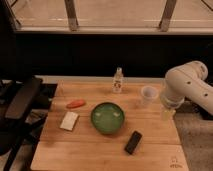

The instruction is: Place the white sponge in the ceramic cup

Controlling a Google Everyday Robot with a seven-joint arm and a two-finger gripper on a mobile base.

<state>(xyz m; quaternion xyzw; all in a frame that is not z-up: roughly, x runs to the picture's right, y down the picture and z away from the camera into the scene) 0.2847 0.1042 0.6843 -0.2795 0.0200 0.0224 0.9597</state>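
The white sponge (69,121) lies flat on the left part of the wooden table (90,155). The white ceramic cup (148,94) stands upright at the back right of the table. My gripper (167,114) hangs from the white arm (187,85) at the table's right edge. It is just right of the cup, a little nearer the front, and far from the sponge.
A green bowl (107,118) sits mid-table between sponge and cup. An orange object (76,104) lies behind the sponge. A clear bottle (118,80) stands at the back edge. A black flat object (133,142) lies in front of the bowl. A dark chair (20,100) stands at the left.
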